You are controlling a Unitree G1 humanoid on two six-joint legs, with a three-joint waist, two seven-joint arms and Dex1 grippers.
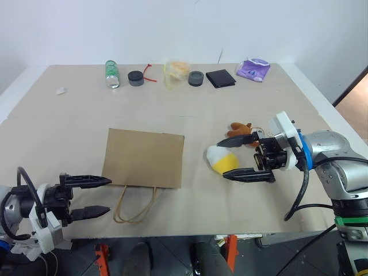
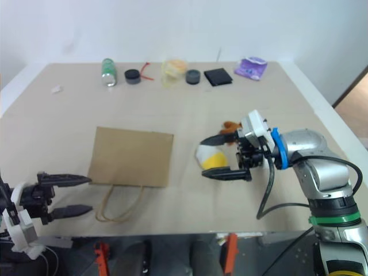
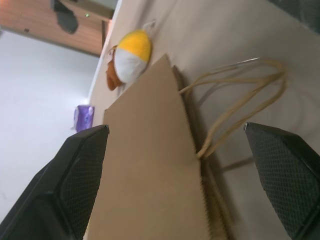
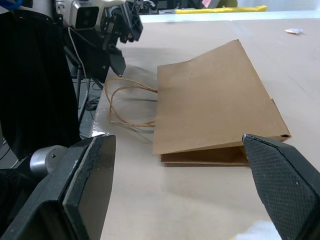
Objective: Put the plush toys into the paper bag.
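Observation:
The brown paper bag (image 1: 144,158) lies flat on the table, its cord handles (image 1: 135,204) toward the front edge. To its right lies the white and yellow egg-shaped plush toy (image 1: 220,161), with the brown doll (image 1: 240,129) just behind it. My right gripper (image 1: 222,159) is open, one finger on each side of the egg toy; I cannot tell whether they touch it. My left gripper (image 1: 108,195) is open and empty, just left of the handles. The left wrist view looks along the bag (image 3: 150,170) to both toys (image 3: 131,55).
Along the table's far edge stand a green and silver drink can, two black round lids (image 1: 135,78), a yellowish plastic packet (image 1: 176,72), a black wallet (image 1: 221,78) and a purple pouch (image 1: 253,69). A white scrap (image 1: 60,90) lies at the far left.

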